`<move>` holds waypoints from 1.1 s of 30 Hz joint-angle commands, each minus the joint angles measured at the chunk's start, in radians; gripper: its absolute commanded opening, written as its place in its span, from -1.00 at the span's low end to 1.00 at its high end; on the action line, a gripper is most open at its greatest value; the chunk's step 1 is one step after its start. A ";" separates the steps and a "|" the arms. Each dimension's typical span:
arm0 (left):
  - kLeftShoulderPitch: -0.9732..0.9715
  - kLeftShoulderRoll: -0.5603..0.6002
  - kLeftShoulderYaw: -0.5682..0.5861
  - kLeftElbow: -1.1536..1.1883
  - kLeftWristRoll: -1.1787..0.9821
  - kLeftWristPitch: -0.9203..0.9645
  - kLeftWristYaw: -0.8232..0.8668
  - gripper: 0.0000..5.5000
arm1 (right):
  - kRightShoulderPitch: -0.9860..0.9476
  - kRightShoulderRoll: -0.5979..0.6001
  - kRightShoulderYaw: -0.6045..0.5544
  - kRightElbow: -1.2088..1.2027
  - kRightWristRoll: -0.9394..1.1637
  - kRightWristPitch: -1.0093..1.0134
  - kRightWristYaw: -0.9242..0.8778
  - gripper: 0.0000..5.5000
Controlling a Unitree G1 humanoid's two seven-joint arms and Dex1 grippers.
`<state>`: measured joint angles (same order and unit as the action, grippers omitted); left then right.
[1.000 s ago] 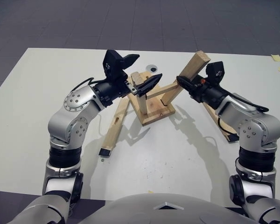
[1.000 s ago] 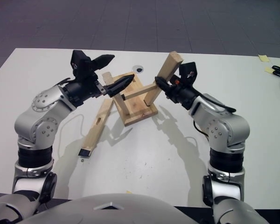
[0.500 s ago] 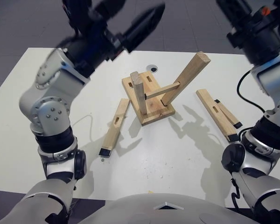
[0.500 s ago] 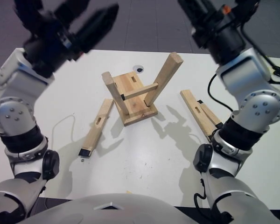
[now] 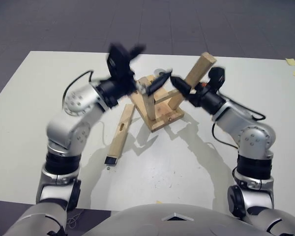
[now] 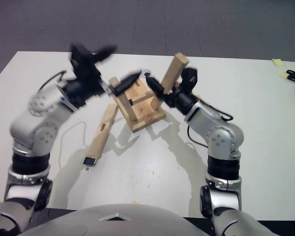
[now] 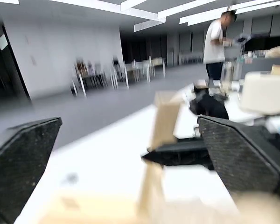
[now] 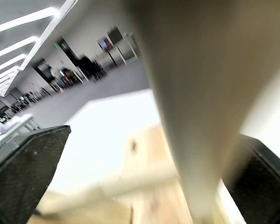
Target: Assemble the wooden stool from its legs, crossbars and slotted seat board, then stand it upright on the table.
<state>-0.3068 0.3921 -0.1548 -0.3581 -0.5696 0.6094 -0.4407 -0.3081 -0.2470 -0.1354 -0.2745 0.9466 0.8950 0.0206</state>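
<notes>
White matte counter (image 5: pixel 39 98) is carrying the half-built stool. An oblong pale-wood seat board (image 5: pixel 162 118) is lying flat, with two square-cut legs rising from it and a thin crossbar (image 5: pixel 163 96) joining them. The tilted leg (image 5: pixel 199 69) is leaning along the 7-to-1 o'clock line. The right claw (image 5: pixel 183 84), jaws wide, is straddling it, so the right arm is the nearer one. The left claw (image 5: pixel 146 66), also spread wide, is hovering just at 12 o'clock of the upright leg (image 5: pixel 146 101). A slotted loose leg (image 5: pixel 120 133) is lying at 8 o'clock of the board.

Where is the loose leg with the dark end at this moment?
In the head views the loose leg lies flat on the table, on the robot's left, just left of the seat board, dark end toward the robot.
</notes>
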 commanded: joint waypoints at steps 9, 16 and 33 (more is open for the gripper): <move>-0.052 -0.057 0.089 -0.015 -0.050 0.042 -0.012 0.96 | -0.088 0.035 -0.205 -0.043 0.245 -0.056 0.045 0.96; -0.074 -0.064 0.370 -0.135 -0.465 0.143 0.078 0.96 | -0.189 -0.016 -0.418 -0.041 0.386 -0.234 -0.079 0.96; -0.065 0.098 -0.005 -0.211 -0.112 0.092 -0.015 0.96 | -0.111 -0.092 -0.418 -0.027 0.152 -0.385 -0.114 0.96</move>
<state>-0.3094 0.5271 -0.1325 -0.5580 -0.6692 0.6965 -0.4317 -0.3945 -0.3286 -0.5529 -0.2985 1.0936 0.5169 -0.0924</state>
